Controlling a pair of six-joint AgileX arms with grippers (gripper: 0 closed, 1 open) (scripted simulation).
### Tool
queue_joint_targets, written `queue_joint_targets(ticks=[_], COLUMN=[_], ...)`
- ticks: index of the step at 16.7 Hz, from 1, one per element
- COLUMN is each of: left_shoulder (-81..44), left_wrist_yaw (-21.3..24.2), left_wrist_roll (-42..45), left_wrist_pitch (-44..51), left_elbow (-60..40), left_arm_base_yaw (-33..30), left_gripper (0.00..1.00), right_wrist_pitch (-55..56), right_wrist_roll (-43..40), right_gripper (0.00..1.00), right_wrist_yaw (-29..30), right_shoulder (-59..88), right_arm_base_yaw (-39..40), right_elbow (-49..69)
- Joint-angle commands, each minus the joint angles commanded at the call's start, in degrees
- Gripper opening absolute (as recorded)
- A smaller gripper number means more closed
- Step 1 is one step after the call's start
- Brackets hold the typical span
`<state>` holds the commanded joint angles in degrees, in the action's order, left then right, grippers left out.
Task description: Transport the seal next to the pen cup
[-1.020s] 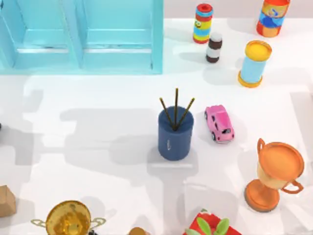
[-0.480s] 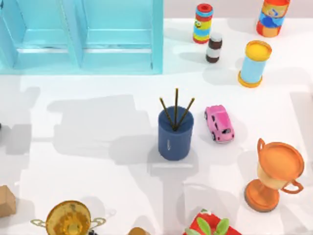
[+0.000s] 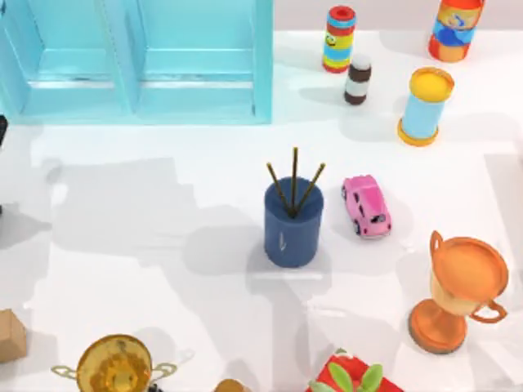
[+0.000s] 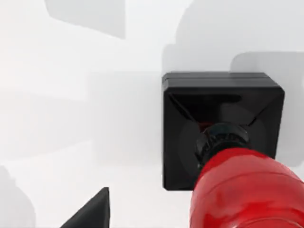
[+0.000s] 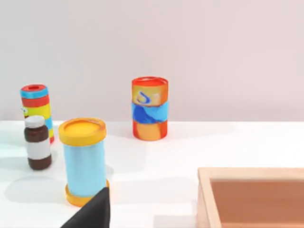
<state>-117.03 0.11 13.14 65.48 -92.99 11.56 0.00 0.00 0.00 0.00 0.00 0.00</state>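
The seal (image 4: 223, 128), a black square block with a glossy red round knob, stands on the white table directly below my left gripper (image 4: 156, 216). The knob rises close to the camera, beside the one dark fingertip (image 4: 90, 213) that shows. That gripper is open and holds nothing. A dark bit of my left arm (image 3: 2, 131) shows at the table's left edge. The pen cup (image 3: 292, 224), dark navy with three brown sticks, stands mid-table, far right of that arm. My right gripper (image 5: 152, 218) is parked and open, facing the back right cans.
A pink toy car (image 3: 366, 206) sits just right of the pen cup. A light-blue cylinder with a yellow lid (image 3: 425, 106), a brown bottle (image 3: 357, 79) and striped cans stand at the back right. A blue cabinet (image 3: 139, 61) fills the back left. An orange trophy (image 3: 458, 290) and a gold trophy (image 3: 114, 366) stand in front.
The arm's shadows on the table have slid left and toward the back. A dark part of my left arm has come into the top view's left edge.
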Motion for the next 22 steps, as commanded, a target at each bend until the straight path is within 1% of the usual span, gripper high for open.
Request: queue_joint_targets(ticks=[2,4,8,21,22], left_shoulder=[-0.9,-1.5,-1.6,-1.6,-1.6], left_wrist_yaw=[0.0,0.0,0.0,0.0,0.0], left_wrist_roll=[0.1,0.2,0.2,0.2,0.2], left_wrist_pitch=[-5.2,-8.0,-8.5,-8.5,-8.5], left_elbow=[4.3,6.9,7.4,7.4,7.4], left_arm_base_yaw=[0.1,0.2,0.2,0.2,0.2], left_gripper=[1.0,1.0,1.0,0.02,0.0], right_wrist_pitch=[0.0,0.0,0.0,0.0,0.0], right_wrist_roll=[0.0,0.0,0.0,0.0,0.0], right_gripper=[1.0,1.0,1.0,1.0,1.0], right_wrist_yaw=[0.0,0.0,0.0,0.0,0.0], right_shoulder=[0.0,0.0,0.0,0.0,0.0], right_arm_base_yaw=[0.0,0.0,0.0,0.0,0.0], right_elbow=[0.0,0.0,0.0,0.0,0.0])
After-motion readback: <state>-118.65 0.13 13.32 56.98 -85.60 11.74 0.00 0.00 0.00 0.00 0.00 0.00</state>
